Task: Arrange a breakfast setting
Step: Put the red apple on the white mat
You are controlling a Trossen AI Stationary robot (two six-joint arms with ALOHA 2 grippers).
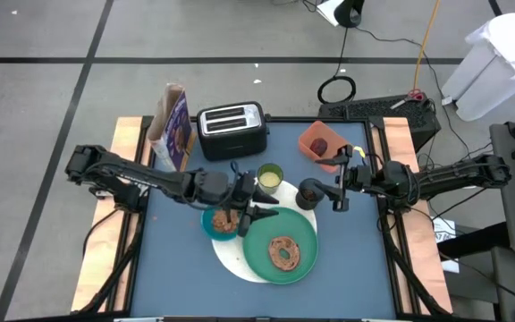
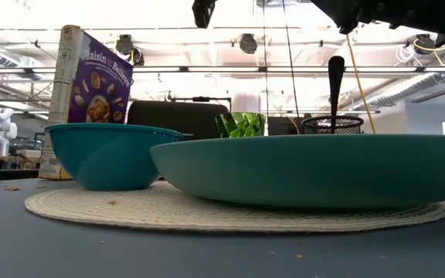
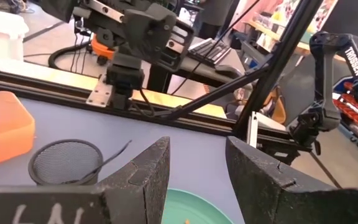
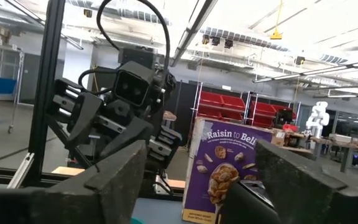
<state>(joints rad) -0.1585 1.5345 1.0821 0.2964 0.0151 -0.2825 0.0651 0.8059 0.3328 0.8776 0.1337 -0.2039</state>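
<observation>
Woven white round disc point(image 2: 238, 208) fills the low view's foreground on the blue table point(image 1: 356, 259), carrying the large green plate point(image 2: 315, 174) and, at nine o'clock, the blue bowl point(image 2: 103, 154). Only the high view shows the brown bagel point(image 1: 284, 253) on that plate. Left gripper point(image 1: 256, 211) hovers over the plate's edge, part-open, empty; right gripper point(image 1: 338, 192) hangs beside the small black cup point(image 1: 309, 191), jaws wide, empty. Behind stand a cereal box point(image 2: 83, 81) and workshop shelving point(image 4: 241, 112).

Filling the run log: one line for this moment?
left gripper: part-open, above plate's edge | right gripper: open, by black cup | bagel: on plate
</observation>
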